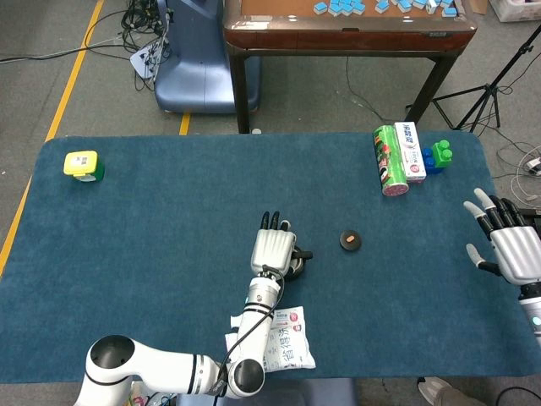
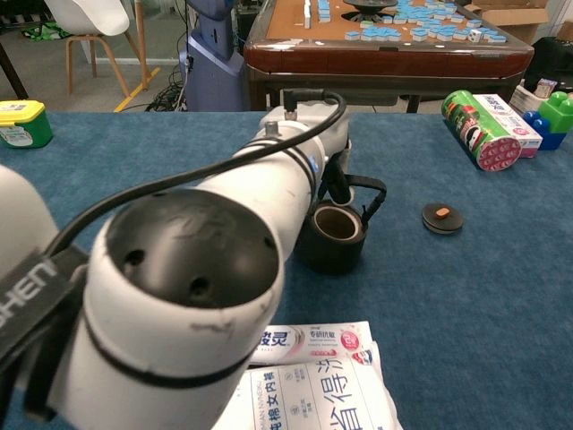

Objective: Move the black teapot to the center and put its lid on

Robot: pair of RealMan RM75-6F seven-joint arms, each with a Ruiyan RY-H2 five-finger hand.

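The black teapot [image 2: 333, 240], lidless with its round opening showing, hangs from my left hand [image 2: 333, 175], which grips its arched handle. It leans slightly; whether its base touches the cloth I cannot tell. In the head view the left hand [image 1: 275, 249] covers most of the teapot [image 1: 294, 269], near the table's middle. The flat black lid [image 1: 351, 240] with an orange knob lies on the cloth just right of the pot; the chest view also shows the lid [image 2: 442, 218]. My right hand [image 1: 511, 251] hovers at the table's right edge, fingers spread, holding nothing.
A toothpaste tube and white packet [image 1: 275, 342] lie at the front edge, just in front of the pot. A green can [image 1: 393, 159] with a toothpaste box and toy blocks [image 1: 438, 156] sit back right. A yellow-green container [image 1: 83, 165] stands far left. My left arm [image 2: 179, 296] fills the chest view's left.
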